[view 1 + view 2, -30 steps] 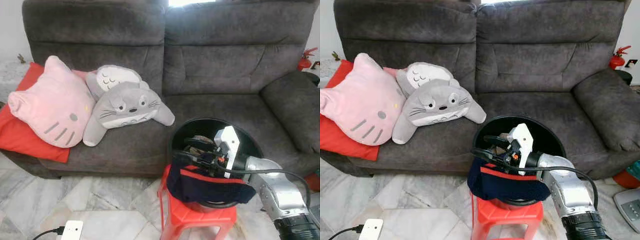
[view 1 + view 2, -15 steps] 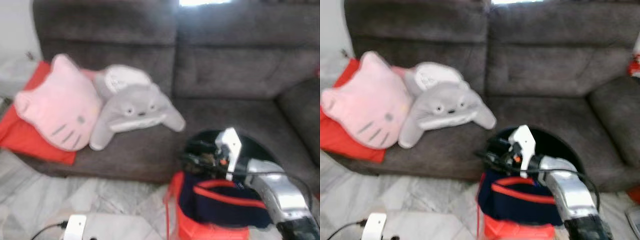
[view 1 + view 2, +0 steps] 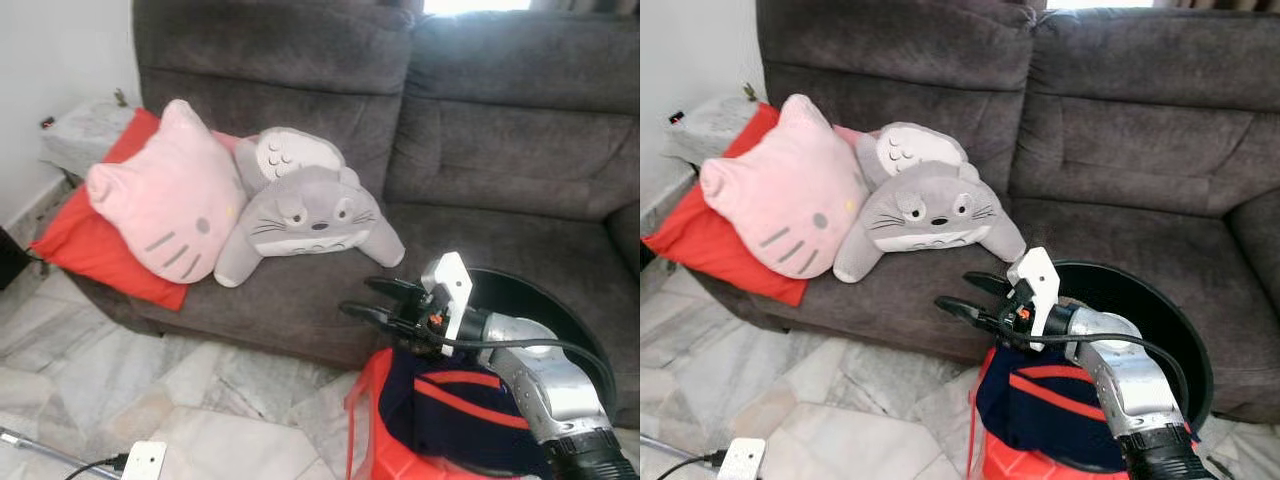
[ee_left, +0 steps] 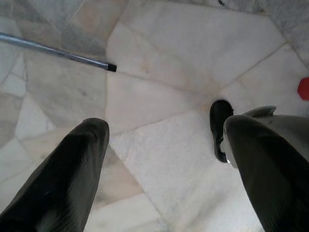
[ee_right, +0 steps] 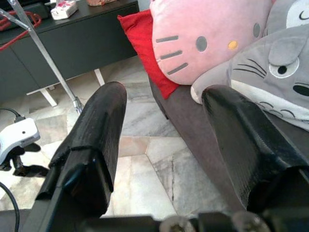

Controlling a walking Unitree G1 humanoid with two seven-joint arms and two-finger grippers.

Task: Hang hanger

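From the head camera, I see my right gripper (image 3: 375, 298) held out in front of the grey sofa (image 3: 480, 160), its jaws apart and holding nothing, just above the front edge of the seat. Below the arm sits a black tub (image 3: 560, 315) draped with a dark blue cloth with a red stripe (image 3: 450, 410), resting on a red stool (image 3: 370, 440). A pink cat cushion (image 3: 165, 205) and a grey plush toy (image 3: 305, 215) lean together on the sofa's left end, the cushion lying over a red pillow (image 3: 85, 245). The white top of my left gripper with a black cable shows above the marble floor (image 3: 190, 400). I cannot make out a hanger anywhere here.

From the left wrist camera, my left gripper (image 4: 164, 159) hangs over the pale marble floor, jaws apart and empty. A thin metal rod with a black tip (image 4: 58, 51) lies on the tiles, and a black shoe-like shape (image 4: 219, 128) shows beside one finger.

From the right wrist camera, between the parted fingers (image 5: 96, 140), I see the pink cushion, the red pillow, the grey toy's face, and a dark low cabinet (image 5: 63, 48) beyond.
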